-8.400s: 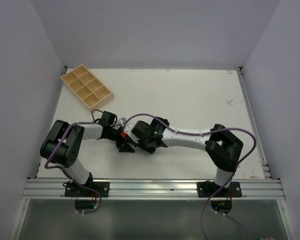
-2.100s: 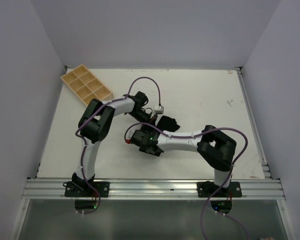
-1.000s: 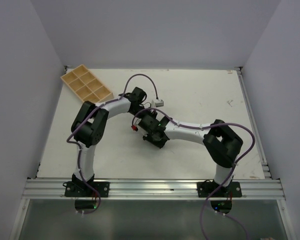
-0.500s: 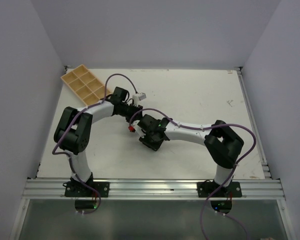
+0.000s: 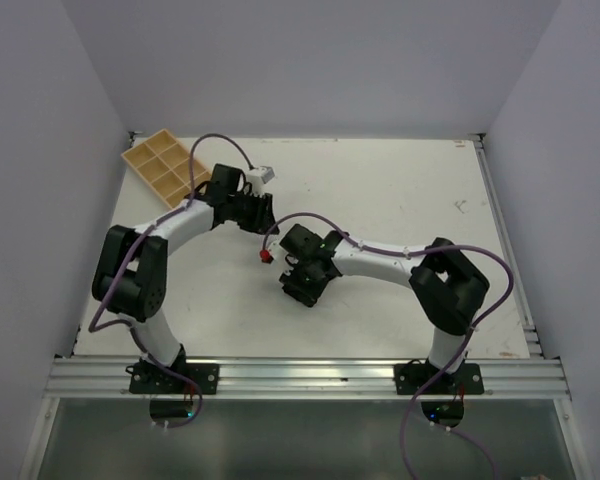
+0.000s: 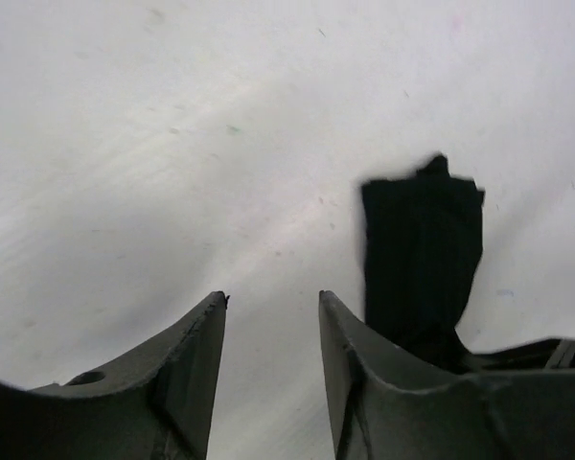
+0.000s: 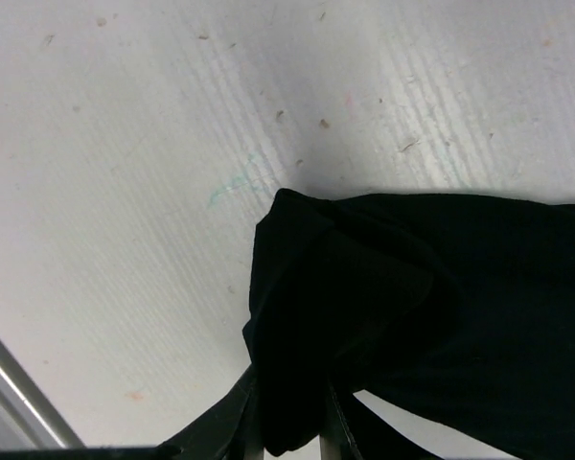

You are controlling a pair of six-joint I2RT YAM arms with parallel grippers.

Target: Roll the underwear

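Pale walls close round a white table [image 5: 400, 200]. From above, a wooden divided tray [image 5: 158, 170] sits at its far left corner, and the compartments that show hold nothing (the left arm crosses one end). The left pincer [image 5: 260, 214] hangs near the tray and the right pincer [image 5: 300, 287] is low near the middle, where the underwear cannot be told from the black metal. From the left wrist, the fingers stand spread over bare table, and the underwear [image 6: 422, 244] lies as a narrow strip off to the right. From the right wrist, the pincer pinches a bunched fold at the garment's end. I judge the rolling just begun: next, that fold wants turning over along the strip, with the free pincer steadying the loose end.
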